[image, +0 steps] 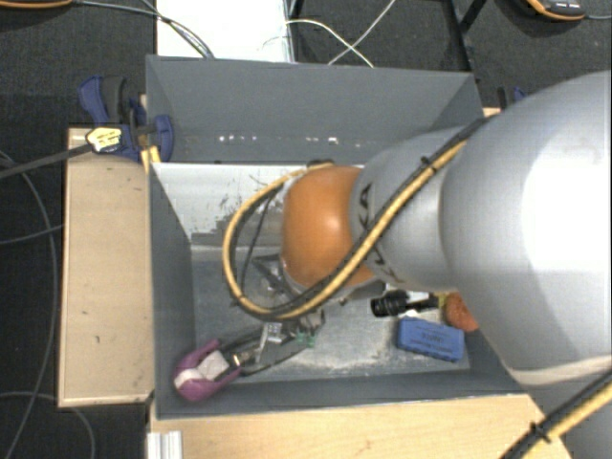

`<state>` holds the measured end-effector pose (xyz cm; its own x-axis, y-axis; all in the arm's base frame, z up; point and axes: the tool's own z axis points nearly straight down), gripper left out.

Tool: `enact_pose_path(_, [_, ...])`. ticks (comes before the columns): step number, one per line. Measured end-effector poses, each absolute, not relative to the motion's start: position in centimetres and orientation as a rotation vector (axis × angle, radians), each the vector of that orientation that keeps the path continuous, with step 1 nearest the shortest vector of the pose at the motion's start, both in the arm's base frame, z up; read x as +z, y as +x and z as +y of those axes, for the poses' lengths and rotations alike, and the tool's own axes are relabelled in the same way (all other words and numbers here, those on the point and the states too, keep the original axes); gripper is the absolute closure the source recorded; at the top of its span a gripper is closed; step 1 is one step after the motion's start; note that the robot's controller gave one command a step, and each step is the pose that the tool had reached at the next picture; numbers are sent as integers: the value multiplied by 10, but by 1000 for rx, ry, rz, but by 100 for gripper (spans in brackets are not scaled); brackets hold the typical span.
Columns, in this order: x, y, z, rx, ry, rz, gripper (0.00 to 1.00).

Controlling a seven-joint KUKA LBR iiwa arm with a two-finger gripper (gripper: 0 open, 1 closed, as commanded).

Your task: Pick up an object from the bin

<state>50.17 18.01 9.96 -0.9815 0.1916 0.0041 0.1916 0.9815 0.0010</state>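
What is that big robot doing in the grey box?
The robot arm is reaching down into the grey bin to pick something up. Its gripper is low by the bin's floor, close to a purple and white thing in the front left corner. A blue block, a black pen-like thing and a small orange thing lie further right. I can't tell whether it has grabbed anything.
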Motion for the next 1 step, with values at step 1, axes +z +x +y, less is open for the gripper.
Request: enact_pose_path(1, [74, 515, 209, -1, 709, -3067, 0])
